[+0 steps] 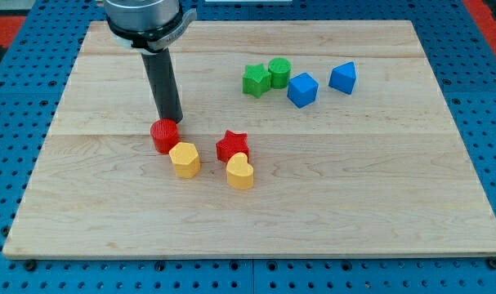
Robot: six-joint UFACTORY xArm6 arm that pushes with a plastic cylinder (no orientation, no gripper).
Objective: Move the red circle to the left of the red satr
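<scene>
The red circle (pixel 164 135) lies left of the board's middle. The red star (pixel 231 145) lies to its right, with a gap between them. My tip (pixel 172 120) stands right at the top edge of the red circle, touching it or nearly so. A yellow block (pixel 185 159), roughly hexagonal, sits just below and right of the red circle, touching it. A yellow heart (pixel 240 172) sits just below the red star.
A green star (pixel 256 80) and a green circle (pixel 279 72) sit together at the upper middle. Two blue blocks (pixel 302 89) (pixel 343 77) lie to their right. The wooden board (pixel 395 204) rests on a blue perforated table.
</scene>
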